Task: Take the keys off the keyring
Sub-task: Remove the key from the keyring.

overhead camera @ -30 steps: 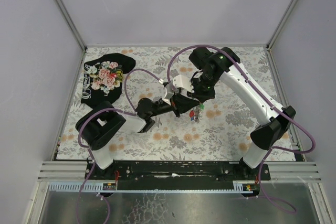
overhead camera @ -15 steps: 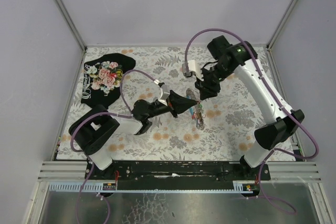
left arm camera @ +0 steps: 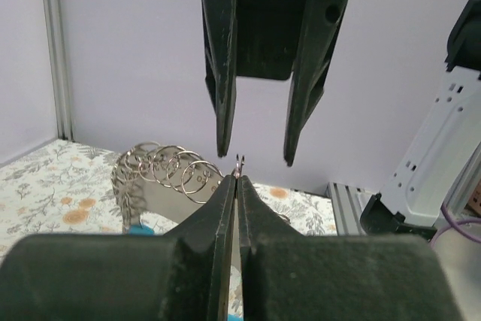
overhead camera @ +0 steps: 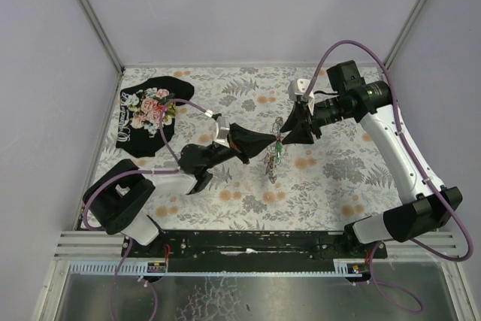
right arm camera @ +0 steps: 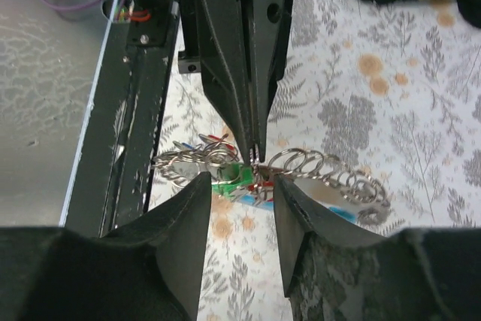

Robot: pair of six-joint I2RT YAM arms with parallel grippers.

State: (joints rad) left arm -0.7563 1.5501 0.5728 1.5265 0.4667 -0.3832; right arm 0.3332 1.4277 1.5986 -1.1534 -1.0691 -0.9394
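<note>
Where both claws met a second ago, top view now has right claw (overhead camera: 284,134) partly open but still close by, left claw (overhead camera: 264,145) still clenched on keyring (overhead camera: 276,143), keys (overhead camera: 271,165) dangling over worktop (overhead camera: 338,178) centre. Left wrist: right claw now released, jaws parted just above the pinched ring. Right wrist: keys hang beyond its spread fingers (right arm camera: 180,216).

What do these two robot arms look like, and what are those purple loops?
The left arm and right arm match: white shells, black joints and bases. The purple loops are cables running from base to wrist. Each arm ends in black, tapered jaws.
</note>
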